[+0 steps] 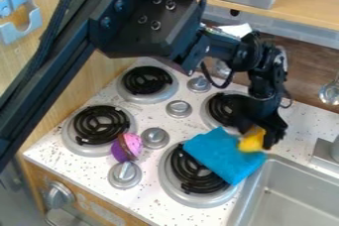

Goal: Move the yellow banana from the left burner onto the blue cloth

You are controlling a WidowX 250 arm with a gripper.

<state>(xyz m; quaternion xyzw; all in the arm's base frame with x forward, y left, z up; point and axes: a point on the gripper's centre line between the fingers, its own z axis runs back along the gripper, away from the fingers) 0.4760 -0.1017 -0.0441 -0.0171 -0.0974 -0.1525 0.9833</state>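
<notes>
Black on the robot arm [142, 19] across the upper left and on the gripper [257, 132] right of centre, with bright yellow on the small object [252, 141] there. Plain teal blue on the cloth [222, 153] below centre. Pink and purple, with a brown band between, on the round toy [126, 146] left of centre. White with dark speckles on the stove top [92, 169]; black on the coils [192, 173], silver-grey on the knobs [124, 174]. Grey on the sink [295, 197], lower right. Light blue on the holder [33, 19], upper left, against tan wood grain on the wall [84, 85]. Darker brown on the backboard [306, 71], upper right.
</notes>
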